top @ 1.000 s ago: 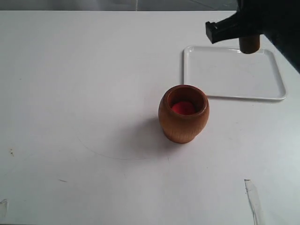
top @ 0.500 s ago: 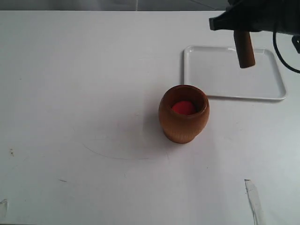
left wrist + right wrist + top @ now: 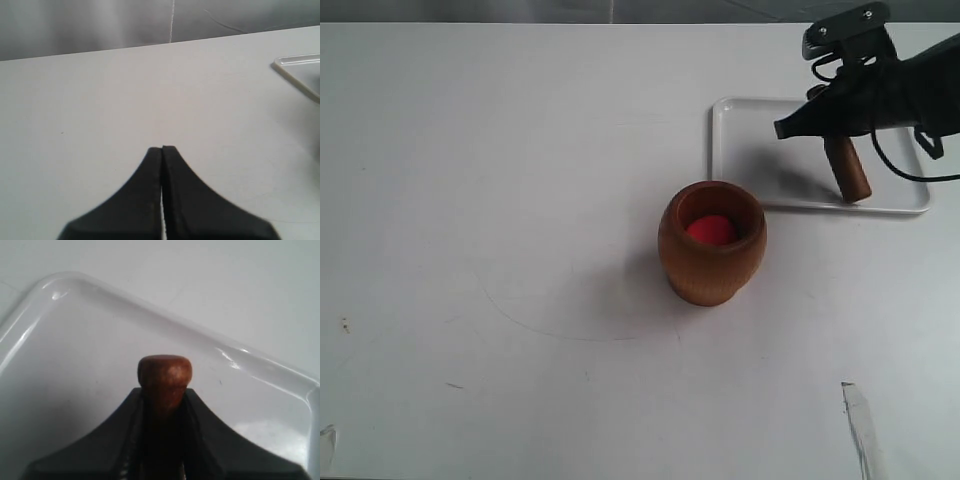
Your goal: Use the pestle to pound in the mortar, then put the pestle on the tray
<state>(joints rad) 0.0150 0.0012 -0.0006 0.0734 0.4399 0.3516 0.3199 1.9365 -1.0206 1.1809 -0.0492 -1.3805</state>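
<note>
While clamped narrow on the upper shaft of the pestle (image 3: 850, 172), right claw (image 3: 834, 138) out over the tray (image 3: 750, 180), wood filling the gap between the jaws. Pestle tilted, its rounded brown end poking past the fingertips in the right wrist view, its lower end down by the tray's near rim; touching or just above, cannot tell. Dark cable (image 3: 910, 179) looping off the arm over the tray's right side. Left claw (image 3: 162, 150) pressed closed on nothing, above bare counter (image 3: 470, 180), with a corner of the tray at the border of its view.

Mortar (image 3: 710, 262) upright on the counter, near the tray's near left corner but apart from it, with something red (image 3: 710, 230) down inside. Open counter wide to the left of the mortar and nearer the camera. Faint curved line (image 3: 570, 333) on the surface below the mortar, small dark specks (image 3: 345, 325) toward the left edge, pale strip (image 3: 860, 425) lying at the near right. White matte counter; grey band along its far edge.
</note>
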